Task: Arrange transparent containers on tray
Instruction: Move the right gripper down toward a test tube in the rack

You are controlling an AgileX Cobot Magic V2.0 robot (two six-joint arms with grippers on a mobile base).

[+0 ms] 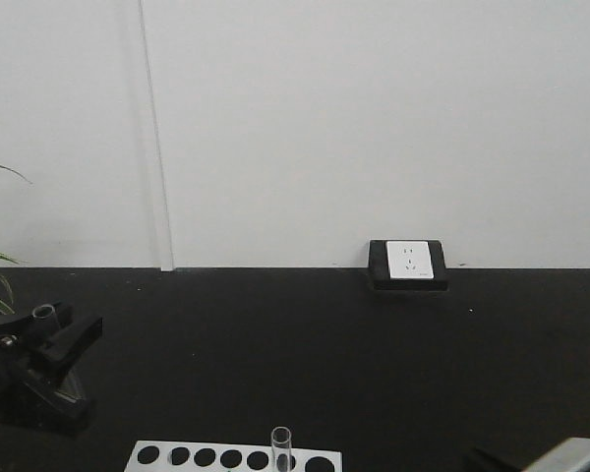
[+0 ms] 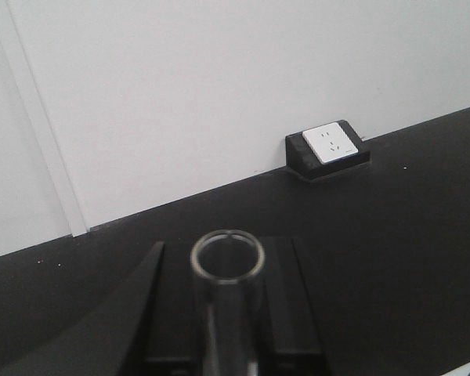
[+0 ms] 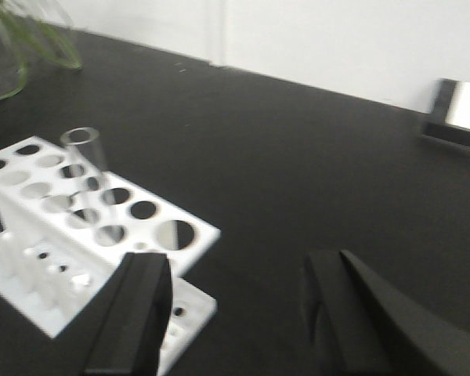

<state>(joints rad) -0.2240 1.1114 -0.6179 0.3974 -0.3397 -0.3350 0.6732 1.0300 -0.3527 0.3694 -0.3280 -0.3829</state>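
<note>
Holding one test tube (image 1: 45, 315), left tool (image 1: 47, 330), second tube (image 1: 281, 444) in rack (image 1: 177, 456)

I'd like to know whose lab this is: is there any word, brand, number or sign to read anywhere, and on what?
No readable text in any view.
On the wall socket: white face with pin holes only; any marking is too small to read.
On the white rack: no labels or numbers visible.
On the held test tube: clear glass, no marks visible.

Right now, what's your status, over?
Left fingers shut on test tube. Right fingers open, empty. Second test tube standing in white rack. Tray in view.
</note>
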